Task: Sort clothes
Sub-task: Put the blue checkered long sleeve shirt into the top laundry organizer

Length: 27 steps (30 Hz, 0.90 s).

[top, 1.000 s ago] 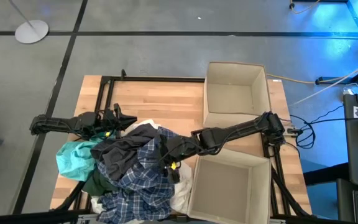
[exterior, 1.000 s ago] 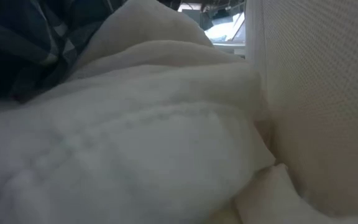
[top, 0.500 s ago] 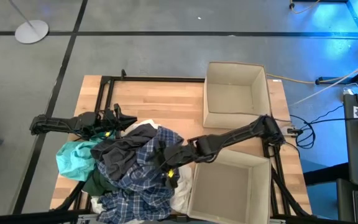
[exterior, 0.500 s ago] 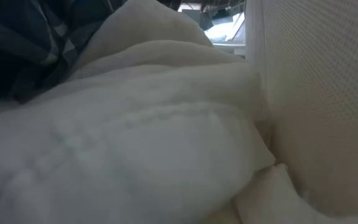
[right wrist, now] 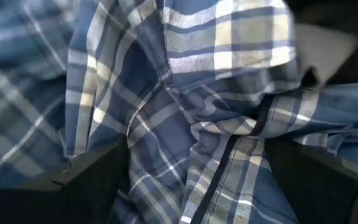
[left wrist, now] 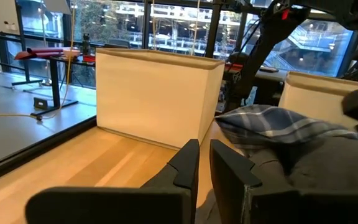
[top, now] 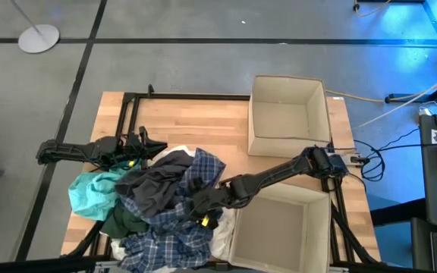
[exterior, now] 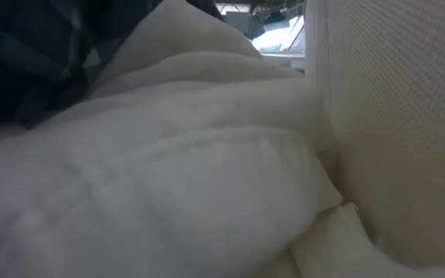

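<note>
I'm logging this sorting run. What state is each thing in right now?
right pincer: open, down on the plaid shirt
left pincer: shut, empty, waiting at the pile's far edge
plaid shirt: crumpled in the pile, not yet gripped
dark grey garment: draped on top
teal garment: bunched at the pile's left
far box: open, empty
near box: open, empty

Two open tan cardboard boxes [top: 288,114] [top: 279,227] stand along one side of a light wooden table [top: 188,121], one behind the other. The table sits on a grey floor crossed by dark lines, where a round white stand base [top: 39,38] rests well apart.
</note>
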Available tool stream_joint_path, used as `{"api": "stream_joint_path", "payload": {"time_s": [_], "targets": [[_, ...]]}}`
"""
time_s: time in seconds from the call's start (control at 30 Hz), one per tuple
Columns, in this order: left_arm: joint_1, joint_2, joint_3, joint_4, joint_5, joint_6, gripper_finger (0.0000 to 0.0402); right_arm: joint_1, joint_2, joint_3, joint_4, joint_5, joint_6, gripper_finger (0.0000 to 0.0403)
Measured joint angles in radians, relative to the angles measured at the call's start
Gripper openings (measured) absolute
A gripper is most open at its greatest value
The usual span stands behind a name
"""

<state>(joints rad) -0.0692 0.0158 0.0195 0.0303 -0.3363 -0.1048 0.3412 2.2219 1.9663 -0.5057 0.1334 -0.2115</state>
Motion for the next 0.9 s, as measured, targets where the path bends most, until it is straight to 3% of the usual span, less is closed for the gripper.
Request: {"api": "stream_joint_path", "payload": {"time_s": [0.23, 0.57, 0.7, 0.9], "targets": [[0.000, 0.000, 0.000, 0.000, 0.000, 0.003, 0.0029, 0.000, -0.007, 0.021, -0.150, 0.091, 0.000, 0.0383], [0.000, 0.001, 0.000, 0.001, 0.000, 0.008, 0.0029, -0.024, 0.069, -0.019, -0.045, 0.196, 0.024, 0.0375], [0.000, 0.001, 0.000, 0.000, 0.000, -0.007, 0.0029, -0.037, 0.112, -0.019, 0.012, 0.207, 0.025, 0.0337], [0.000, 0.001, 0.000, 0.000, 0.000, -0.015, 0.0029, -0.053, 0.119, -0.019, 0.031, 0.217, 0.027, 0.0242]]}}
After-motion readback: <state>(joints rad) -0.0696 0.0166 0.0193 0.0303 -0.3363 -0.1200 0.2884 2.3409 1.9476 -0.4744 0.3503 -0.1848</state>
